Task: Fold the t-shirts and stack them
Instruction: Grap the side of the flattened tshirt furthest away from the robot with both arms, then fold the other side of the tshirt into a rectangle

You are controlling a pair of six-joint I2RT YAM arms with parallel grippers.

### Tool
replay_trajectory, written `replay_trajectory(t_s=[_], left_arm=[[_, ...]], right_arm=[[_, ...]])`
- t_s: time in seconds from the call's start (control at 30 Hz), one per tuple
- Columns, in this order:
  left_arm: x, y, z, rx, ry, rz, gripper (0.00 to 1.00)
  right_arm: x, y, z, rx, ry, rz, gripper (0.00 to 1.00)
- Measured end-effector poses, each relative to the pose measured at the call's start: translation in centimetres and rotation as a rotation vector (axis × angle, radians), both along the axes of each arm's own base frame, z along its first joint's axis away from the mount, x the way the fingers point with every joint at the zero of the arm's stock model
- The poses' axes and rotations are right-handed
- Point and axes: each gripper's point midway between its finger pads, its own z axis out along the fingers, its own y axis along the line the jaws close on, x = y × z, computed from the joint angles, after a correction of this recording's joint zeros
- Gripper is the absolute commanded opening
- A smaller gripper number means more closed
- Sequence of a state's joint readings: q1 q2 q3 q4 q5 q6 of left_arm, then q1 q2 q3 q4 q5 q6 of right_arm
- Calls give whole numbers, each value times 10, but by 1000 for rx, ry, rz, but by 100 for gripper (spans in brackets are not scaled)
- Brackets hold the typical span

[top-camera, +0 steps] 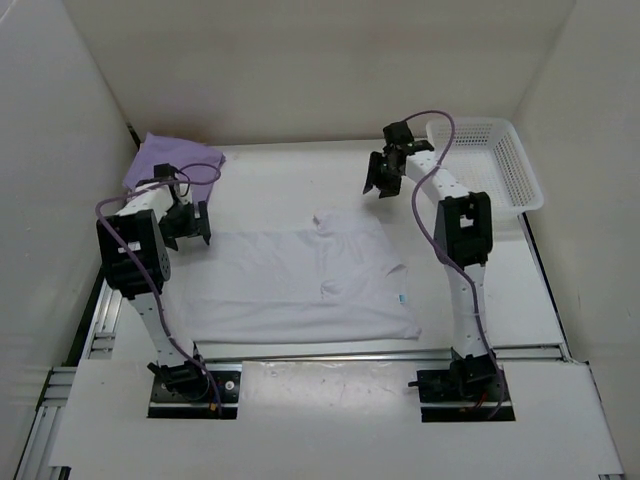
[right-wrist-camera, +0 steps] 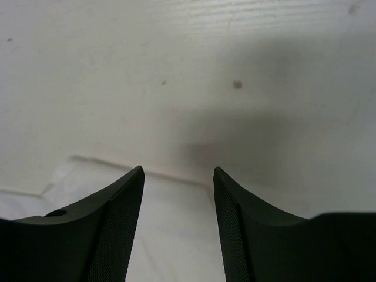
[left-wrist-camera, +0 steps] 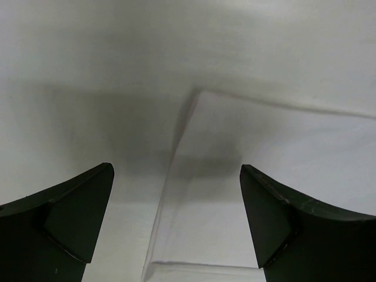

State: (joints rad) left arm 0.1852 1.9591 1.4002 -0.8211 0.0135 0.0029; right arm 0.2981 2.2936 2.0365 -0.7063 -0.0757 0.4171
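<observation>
The white t-shirt [top-camera: 270, 285] lies spread flat in the middle of the tabletop [top-camera: 290, 170], its long lower hem running close along the near edge, and on its right half a layer of cloth is folded over on top of the rest. A small blue label [top-camera: 402, 298] shows near the shirt's right border; whatever is printed on it is too small to read. The lavender t-shirt [top-camera: 168, 158] lies folded in the far left corner of the tabletop, well apart from the white one. The left gripper [top-camera: 190, 226] hangs just over the white shirt's left border, its pincer spread wide with nothing between the fingers [left-wrist-camera: 70, 211]; its wrist view looks down on a corner and a straight edge of white cloth lying on the surface. The right gripper [top-camera: 383, 178] is raised above bare tabletop beyond the shirt's far right part, toward the far edge; its pincer stands partly apart and grips nothing, and its wrist view shows a white cloth edge below the fingertips, with a few small dark specks on the surface beyond. A white perforated plastic basket [top-camera: 522, 185] stands in the far right corner, just beside the right arm. No brand name or other writing can be read anywhere.
</observation>
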Motion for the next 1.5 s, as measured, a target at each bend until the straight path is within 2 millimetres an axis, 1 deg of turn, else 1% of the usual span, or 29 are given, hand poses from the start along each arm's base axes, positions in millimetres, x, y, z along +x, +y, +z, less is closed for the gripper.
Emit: replay_trajectory(t_s=[0.03, 0.07, 0.1, 0.13, 0.2, 0.27, 0.33, 0.37, 0.47, 0.5, 0.6, 0.63, 0.7, 0.73, 0.77, 0.87, 0.97, 1.03, 1.1, 1.17, 1.2, 1.27, 1.3, 1.37, 1.43, 1.5], left_arm=[[7, -3, -3, -6, 0, -9, 100], [14, -4, -4, -10, -6, -14, 100], [24, -5, -4, -14, -18, -20, 100], [31, -6, -5, -18, -33, -25, 100], [41, -9, -7, -22, -48, -33, 100], [42, -11, -10, -22, -44, -40, 99], [42, -13, -10, -19, -43, -44, 97], [42, -12, -10, -16, -43, -43, 95], [42, -12, -11, -13, -42, -44, 83], [42, -12, -11, -13, -43, -44, 71], [43, -13, -11, -23, -48, -43, 54], [43, -14, -12, -27, -49, -46, 43], [43, -16, -13, -39, -50, -52, 30], [43, -18, -12, -46, -53, -50, 24], [41, -19, -12, -54, -55, -54, 10], [38, -26, -11, -84, -57, -60, 10], [27, -32, -11, -113, -51, -66, 10], [13, -35, -9, -121, -41, -66, 10], [-2, -37, -1, -118, -47, -67, 10], [-15, -38, 13, -105, -74, -67, 10], [-20, -38, 20, -97, -96, -66, 10], [-30, -37, 36, -78, -139, -66, 11], [-34, -37, 42, -69, -161, -66, 12], [-44, -36, 47, -51, -182, -62, 10], [-54, -35, 45, -40, -179, -58, 10], [-63, -35, 37, -33, -155, -54, 10]], right_arm=[[7, 2, -15, 2, 17, 2, 57], [9, 3, -29, 0, 36, 4, 57], [8, 4, -46, -5, 65, 8, 57], [8, 7, -49, 6, 68, 14, 57], [8, 11, -44, 14, 61, 22, 57], [2, 18, -50, 16, 71, 39, 55], [-4, 27, -49, 26, 69, 65, 55], [-9, 32, -50, 30, 78, 78, 53], [-29, 42, -51, 41, 98, 116, 42], [-37, 42, -53, 42, 108, 124, 32], [-58, 45, -56, 43, 146, 145, 16], [-61, 45, -57, 46, 154, 145, 9], [-62, 43, -58, 52, 162, 140, 2], [-62, 42, -58, 56, 164, 137, 0], [-62, 42, -58, 60, 167, 133, 0], [-66, 38, -55, 65, 174, 127, 0], [-78, 31, -45, 69, 175, 122, 0], [-88, 27, -30, 70, 153, 120, 0], [-105, 21, -7, 73, 120, 118, 0], [-122, 16, 18, 87, 58, 111, 0], [-134, 14, 30, 95, 35, 112, 0], [-156, 10, 45, 113, -15, 108, 0], [-168, 7, 47, 115, -21, 104, 0], [-193, 4, 39, 113, -10, 94, 0], [-220, -2, 17, 95, 47, 78, 0], [-241, -7, -5, 71, 111, 62, 0]])
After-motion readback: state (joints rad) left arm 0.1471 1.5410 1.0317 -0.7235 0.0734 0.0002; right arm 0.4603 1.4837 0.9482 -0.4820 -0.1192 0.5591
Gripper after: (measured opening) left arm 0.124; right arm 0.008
